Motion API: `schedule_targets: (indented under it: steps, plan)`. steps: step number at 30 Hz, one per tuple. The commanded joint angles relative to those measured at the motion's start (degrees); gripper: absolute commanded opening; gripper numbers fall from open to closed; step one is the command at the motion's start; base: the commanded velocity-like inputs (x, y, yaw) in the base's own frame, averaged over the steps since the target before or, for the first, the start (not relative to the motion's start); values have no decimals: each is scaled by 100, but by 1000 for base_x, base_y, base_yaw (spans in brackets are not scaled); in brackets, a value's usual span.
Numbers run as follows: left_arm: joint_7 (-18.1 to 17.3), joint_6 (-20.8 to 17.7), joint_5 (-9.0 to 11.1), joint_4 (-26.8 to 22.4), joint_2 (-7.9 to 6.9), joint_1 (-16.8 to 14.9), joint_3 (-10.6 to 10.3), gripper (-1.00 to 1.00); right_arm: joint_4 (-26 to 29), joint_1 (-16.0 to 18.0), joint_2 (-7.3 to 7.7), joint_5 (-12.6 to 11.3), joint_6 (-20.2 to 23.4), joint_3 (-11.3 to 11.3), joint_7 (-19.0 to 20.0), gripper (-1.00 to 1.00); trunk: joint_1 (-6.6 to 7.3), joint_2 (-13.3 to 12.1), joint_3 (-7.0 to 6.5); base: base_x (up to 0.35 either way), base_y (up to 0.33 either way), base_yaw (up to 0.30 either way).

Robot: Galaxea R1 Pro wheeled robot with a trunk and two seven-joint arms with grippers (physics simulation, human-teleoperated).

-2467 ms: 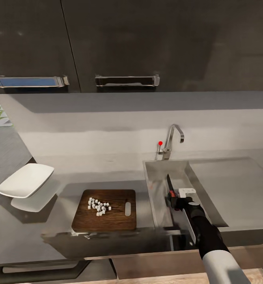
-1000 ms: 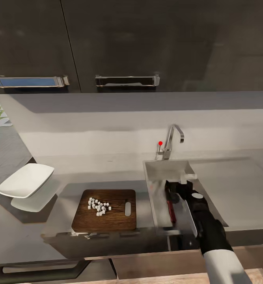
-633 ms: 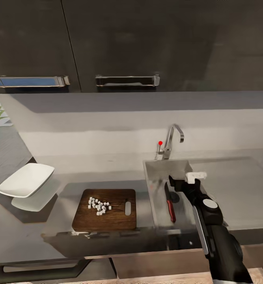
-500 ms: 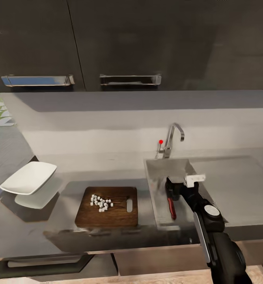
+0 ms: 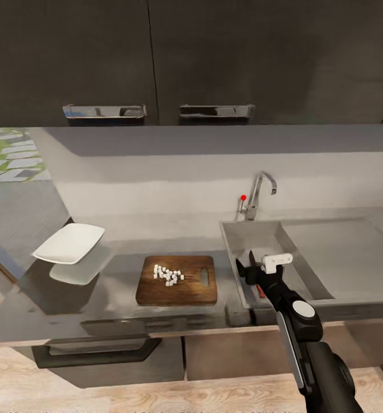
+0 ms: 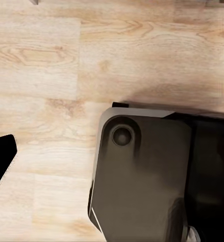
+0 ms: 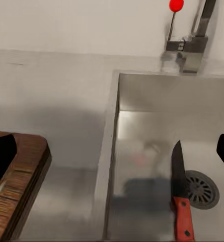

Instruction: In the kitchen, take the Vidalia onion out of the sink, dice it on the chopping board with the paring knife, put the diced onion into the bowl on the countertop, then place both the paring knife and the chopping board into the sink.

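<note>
The dark-brown chopping board [image 5: 182, 288] lies on the grey countertop [image 5: 157, 232], with white diced onion [image 5: 167, 275] piled on it; its corner [image 7: 22, 187] also shows in the right wrist view. The white bowl [image 5: 69, 243] stands at the counter's left end, holding nothing. The paring knife [image 7: 180, 197] lies flat on the floor of the sink [image 7: 142, 98], next to the drain, red handle toward me. My right gripper [image 5: 244, 261] hovers open over the sink's [image 5: 232, 244] front left part, above the knife and apart from it. My left gripper [image 6: 112, 156] hangs open over the floor.
A faucet [image 5: 259, 192] with a red-tipped lever [image 5: 243, 198] stands behind the sink. Dark wall cabinets [image 5: 214, 57] hang above the counter. A drawer handle [image 5: 96, 350] juts out under the counter front. The wooden floor [image 6: 66, 60] and my dark base [image 6: 147, 176] are below.
The right gripper let go of the knife, which now lies in the sink, and drew back toward the sink's front. The whole view has shifted as the camera moved back from the counter.
</note>
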State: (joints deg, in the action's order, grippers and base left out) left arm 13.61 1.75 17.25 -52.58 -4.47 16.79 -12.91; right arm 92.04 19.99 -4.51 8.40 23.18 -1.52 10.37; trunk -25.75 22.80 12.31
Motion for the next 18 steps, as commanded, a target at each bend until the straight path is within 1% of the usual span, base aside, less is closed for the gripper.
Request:
schedule_targets:
  steps: [1,3,5,9,12,18]
  plan:
    - [48,18,60,-6,-10,-1,-36,100,3,4,-7,58,33,-15,54,100,-3,12,10,-28,267,0]
    - [46,18,60,-6,-10,0,-36,100,-6,4,-6,57,36,-15,53,100,-3,12,10,-12,283,0]
    - [48,18,60,-6,-10,0,-36,100,-17,4,-6,57,43,-16,53,100,-3,12,10,-4,164,0]
    - [46,18,60,-6,-10,0,-36,100,-210,4,-6,56,42,-21,53,100,-3,12,10,-1,36,0]
    - [45,18,60,2,-10,-2,-36,100,-485,4,-1,63,38,-28,39,100,-3,12,10,0,126,0]
    - [48,18,60,-4,-10,-2,-36,100,-593,4,-6,65,46,-38,28,100,-3,12,10,3,52,0]
